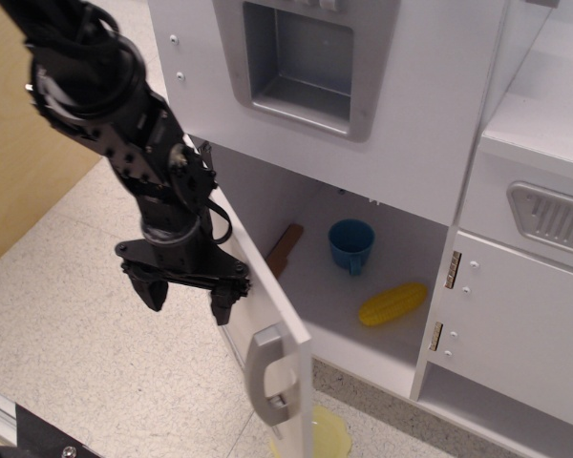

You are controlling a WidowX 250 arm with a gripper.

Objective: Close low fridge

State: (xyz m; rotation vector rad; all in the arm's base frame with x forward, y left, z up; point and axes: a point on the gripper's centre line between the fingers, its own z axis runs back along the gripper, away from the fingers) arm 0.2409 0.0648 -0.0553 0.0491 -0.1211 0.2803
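Note:
The low fridge (382,329) is the white lower compartment of the toy kitchen, and it stands open. Its flat white door (267,315) swings out toward me, with the grey bar handle (270,374) near its free edge. Silver hinges (452,270) sit on the right side of the opening. My black gripper (186,294) hangs open and empty just left of the door's outer face, its right finger close against the door. Inside lie a blue cup (350,244), a yellow corn cob (392,303) and a brown wooden piece (283,250).
Above the opening is a white panel with a recessed grey dispenser niche (301,59). A narrower white cabinet door with a grey vent (552,218) is on the right. A yellow object (327,434) lies on the speckled floor below the door. A wooden panel (19,134) stands at left.

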